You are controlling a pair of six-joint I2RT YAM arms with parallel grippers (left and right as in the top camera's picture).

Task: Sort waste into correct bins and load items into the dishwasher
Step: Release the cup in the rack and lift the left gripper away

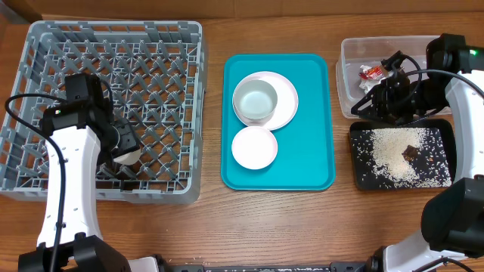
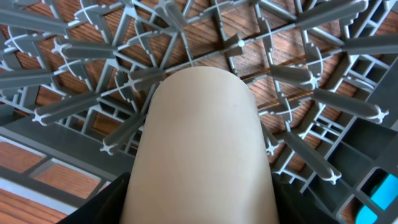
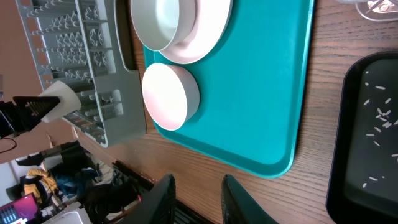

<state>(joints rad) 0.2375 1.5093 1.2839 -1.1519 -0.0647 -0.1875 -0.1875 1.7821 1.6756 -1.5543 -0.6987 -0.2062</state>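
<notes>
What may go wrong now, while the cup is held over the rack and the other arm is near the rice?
1. The left tool grips the white cup over the grey rack's upright pegs. Released off-centre, it may catch a peg and tip.
2. The right tool hangs open by the black tray. A low sweep might scatter the loose rice grains onto the table.

No text, number, brand or sign can be read in any view. The only printed surface is the red snack wrapper [image 1: 370, 72], which lies in the clear plastic tub [image 1: 342, 83] at about two o'clock in the overhead view. Its print is too small and crumpled to make out as letters.
</notes>
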